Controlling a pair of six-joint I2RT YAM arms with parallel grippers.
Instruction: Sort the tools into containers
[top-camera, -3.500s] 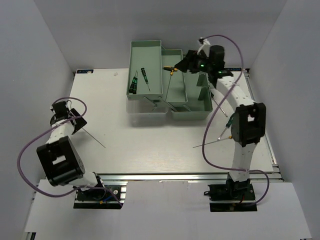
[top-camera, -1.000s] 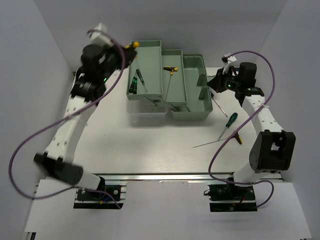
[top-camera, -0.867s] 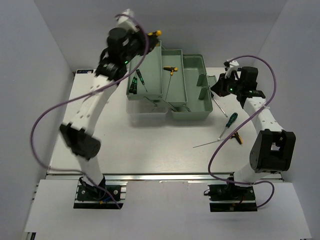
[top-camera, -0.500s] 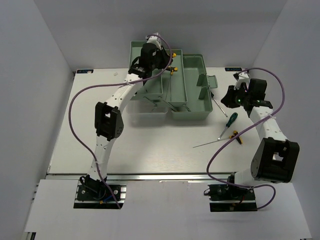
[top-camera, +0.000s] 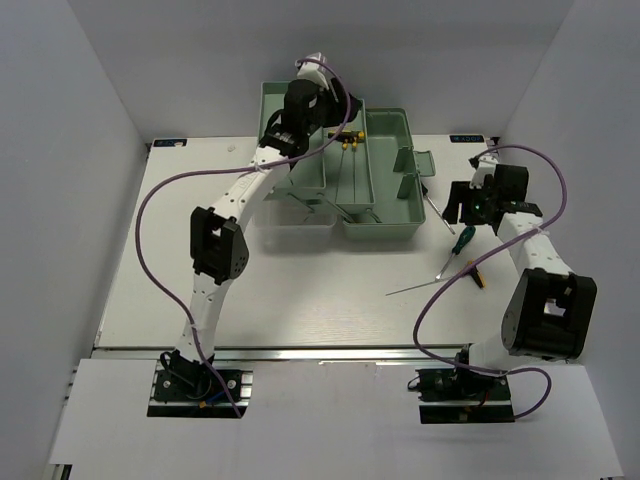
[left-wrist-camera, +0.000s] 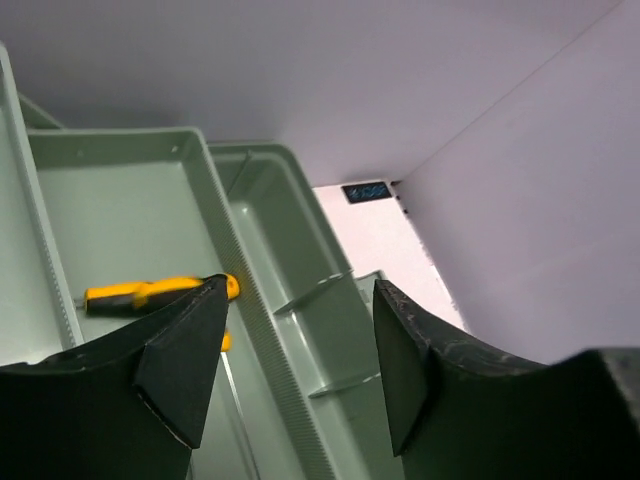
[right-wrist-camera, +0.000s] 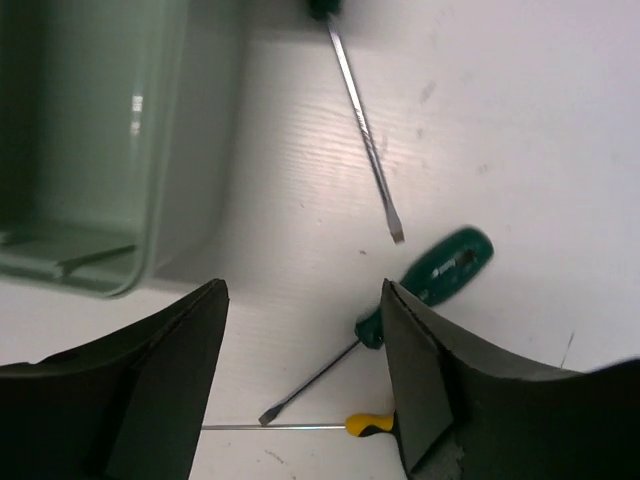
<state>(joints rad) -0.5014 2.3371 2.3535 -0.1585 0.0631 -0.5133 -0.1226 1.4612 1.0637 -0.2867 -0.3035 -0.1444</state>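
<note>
My left gripper (top-camera: 338, 124) is open and empty over the toolbox's middle tray (top-camera: 352, 178). Two yellow-handled screwdrivers (top-camera: 350, 139) lie there; one handle (left-wrist-camera: 140, 296) shows by my left finger in the left wrist view, where the left gripper (left-wrist-camera: 298, 298) hangs above the tray wall. My right gripper (top-camera: 464, 206) is open and empty above the table right of the toolbox. Under the right gripper (right-wrist-camera: 303, 292) lie a green screwdriver (right-wrist-camera: 440, 268), a yellow-black screwdriver (right-wrist-camera: 372, 424) and a flat-blade shaft (right-wrist-camera: 365, 140). The green one (top-camera: 462, 240) and the yellow-black one (top-camera: 474, 276) also show from above.
The mint-green toolbox has a left tray (top-camera: 272, 100) largely covered by my left arm and a right tray (top-camera: 388, 190) with a handle. Its clear lid (top-camera: 295, 226) lies in front. The right tray's corner (right-wrist-camera: 110, 180) is close to my right gripper.
My left arm swung from the left table to the toolbox with a yellow-handled tool; a second one now lies in the middle tray. My right arm drew back from the toolbox toward the loose tools.
</note>
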